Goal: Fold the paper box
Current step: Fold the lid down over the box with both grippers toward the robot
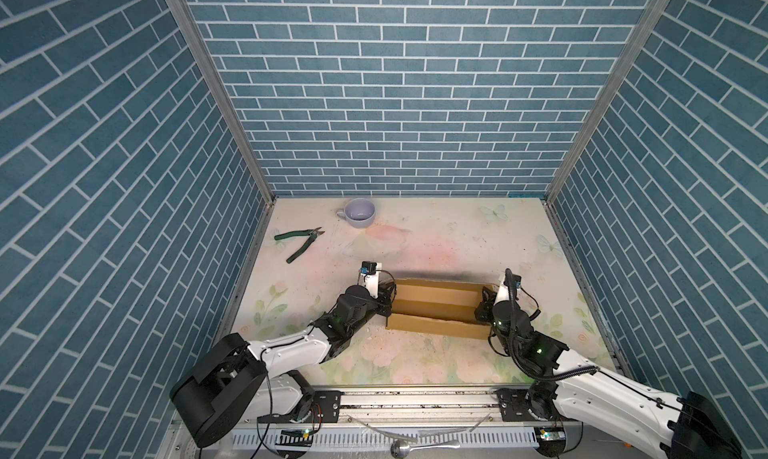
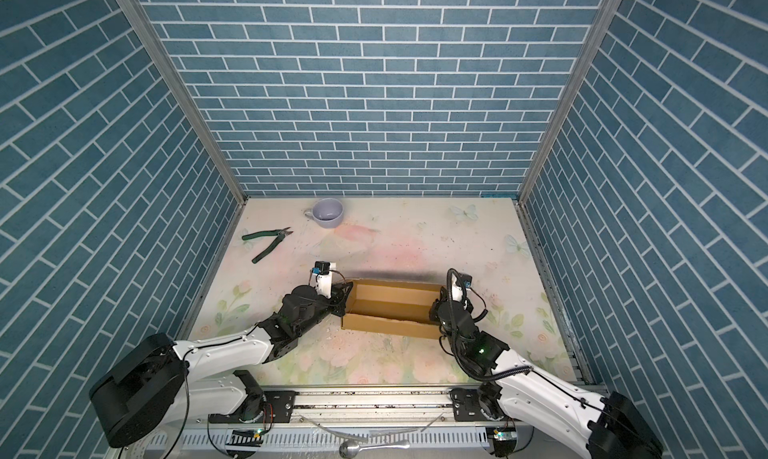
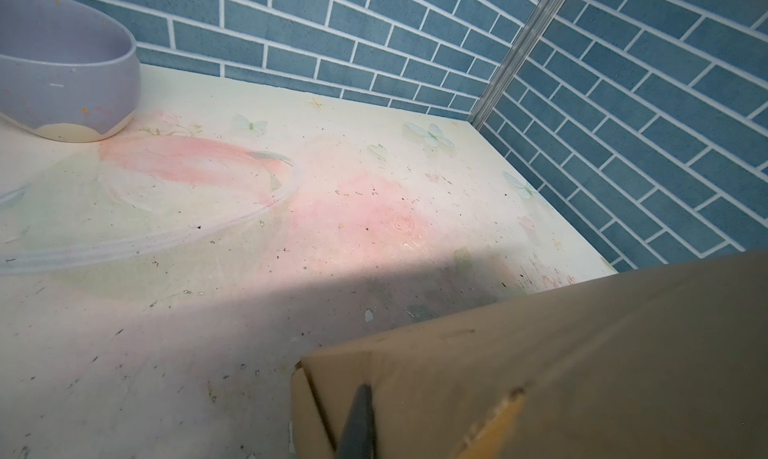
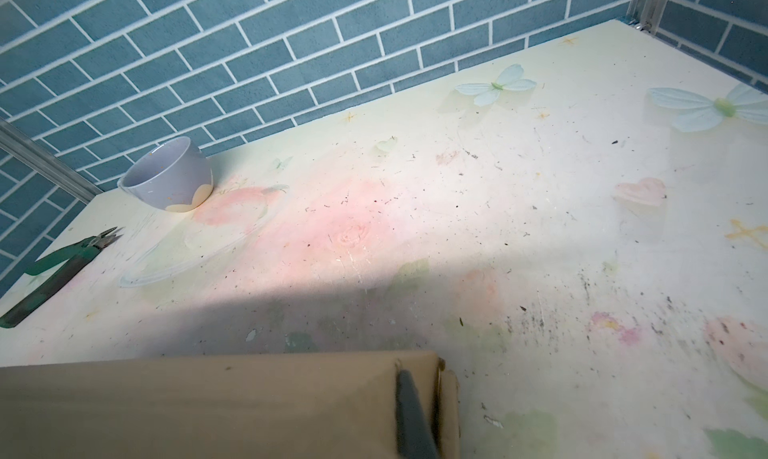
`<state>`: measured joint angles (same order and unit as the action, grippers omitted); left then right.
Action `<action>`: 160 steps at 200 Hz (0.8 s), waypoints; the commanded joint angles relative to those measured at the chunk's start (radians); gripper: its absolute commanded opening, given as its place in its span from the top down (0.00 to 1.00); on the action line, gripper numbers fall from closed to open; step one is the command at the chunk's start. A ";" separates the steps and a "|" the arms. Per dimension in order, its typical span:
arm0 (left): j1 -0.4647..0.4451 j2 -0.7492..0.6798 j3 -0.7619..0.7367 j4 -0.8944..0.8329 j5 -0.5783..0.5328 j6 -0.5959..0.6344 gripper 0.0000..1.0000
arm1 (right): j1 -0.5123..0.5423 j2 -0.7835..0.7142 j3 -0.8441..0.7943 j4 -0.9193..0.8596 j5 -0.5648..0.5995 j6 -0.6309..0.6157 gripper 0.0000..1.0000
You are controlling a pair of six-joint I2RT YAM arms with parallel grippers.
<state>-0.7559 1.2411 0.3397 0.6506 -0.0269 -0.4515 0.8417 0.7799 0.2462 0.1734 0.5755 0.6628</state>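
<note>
The paper box (image 1: 436, 307) (image 2: 390, 307) is brown cardboard standing as an open tray near the table's middle in both top views, with its long walls upright. My left gripper (image 1: 388, 297) (image 2: 343, 297) is at the box's left end, shut on the end wall. In the left wrist view one dark finger (image 3: 359, 423) lies against the cardboard (image 3: 582, 373); its partner is hidden behind the panel. My right gripper (image 1: 484, 303) (image 2: 434, 307) is shut on the right end wall. There too only one finger (image 4: 411, 415) shows on the cardboard (image 4: 208, 407).
A lilac cup (image 1: 360, 213) (image 2: 328, 213) (image 3: 62, 74) (image 4: 170, 178) stands at the back left. Green-handled cutters (image 1: 299, 245) (image 2: 268, 243) (image 4: 54, 270) lie in front of it near the left wall. Blue brick walls close three sides. A spoon (image 1: 415, 446) lies below the front rail.
</note>
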 commanded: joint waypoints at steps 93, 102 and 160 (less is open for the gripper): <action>-0.038 -0.075 -0.169 0.017 -0.023 0.149 0.95 | 0.020 -0.166 0.018 -0.310 -0.187 -0.004 0.75; -0.041 -0.080 -0.174 0.025 -0.031 0.155 0.95 | 0.020 -0.182 0.025 -0.338 -0.214 -0.005 0.71; -0.065 -0.129 -0.227 0.069 -0.141 0.189 0.97 | 0.020 -0.248 0.073 -0.497 -0.425 -0.023 0.57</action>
<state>-0.8097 1.1172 0.1585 0.7837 -0.1165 -0.2821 0.8574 0.5484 0.2546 -0.1730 0.2718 0.6472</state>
